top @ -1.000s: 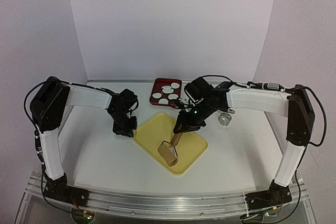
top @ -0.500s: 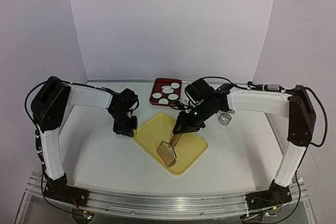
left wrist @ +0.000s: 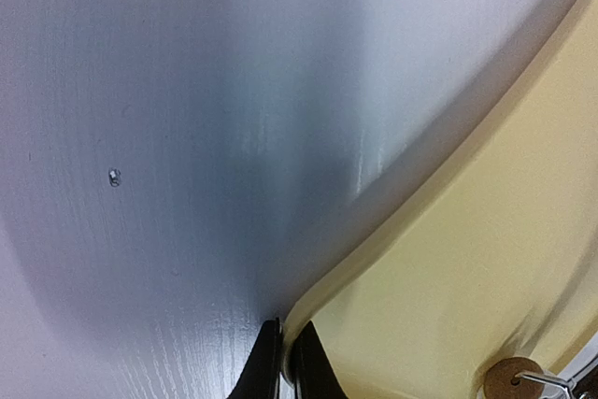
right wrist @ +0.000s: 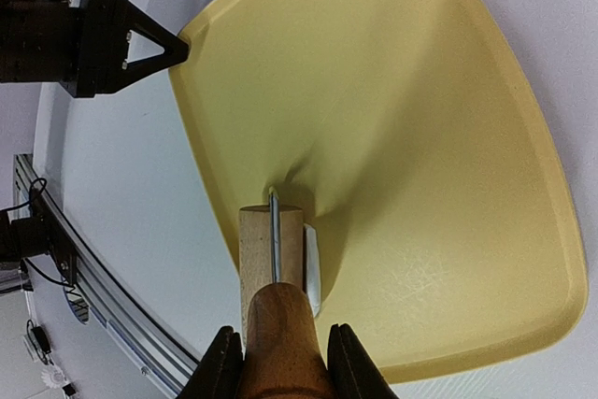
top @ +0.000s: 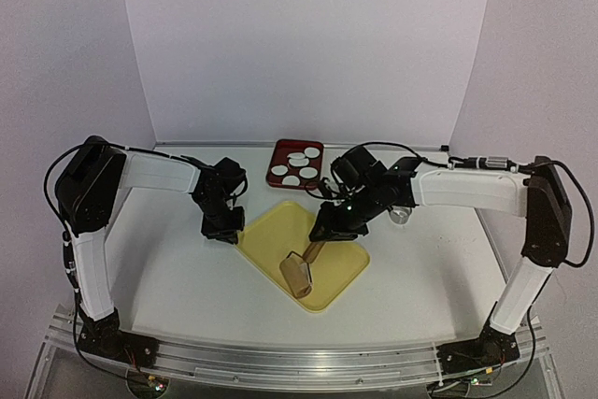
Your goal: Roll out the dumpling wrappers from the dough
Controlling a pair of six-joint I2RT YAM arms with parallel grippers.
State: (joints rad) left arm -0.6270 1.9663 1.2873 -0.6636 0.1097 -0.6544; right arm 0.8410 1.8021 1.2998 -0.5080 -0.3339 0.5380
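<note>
My right gripper point(top: 322, 238) point(right wrist: 280, 362) is shut on the brown handle of a wooden roller point(top: 300, 273) point(right wrist: 271, 245), whose drum rests on the yellow board point(top: 336, 259) point(right wrist: 392, 137). The dough point(right wrist: 312, 268) shows as a thin white flattened patch at the drum's right side; it is mostly hidden under the roller. My left gripper point(top: 227, 233) point(left wrist: 284, 371) is shut on the board's left rim point(left wrist: 322, 301). Several dumpling wrappers point(top: 297, 170) lie on a dark red tray point(top: 277, 175) at the back.
A small metal ring cutter point(top: 402, 213) stands on the white table partly hidden under my right forearm. The left gripper shows in the right wrist view point(right wrist: 103, 39) at the board's corner. The table's front rail point(right wrist: 103, 315) runs close to the board.
The roller has hardly moved, and my right arm has stretched out lower. The left gripper has kept its hold on the rim.
</note>
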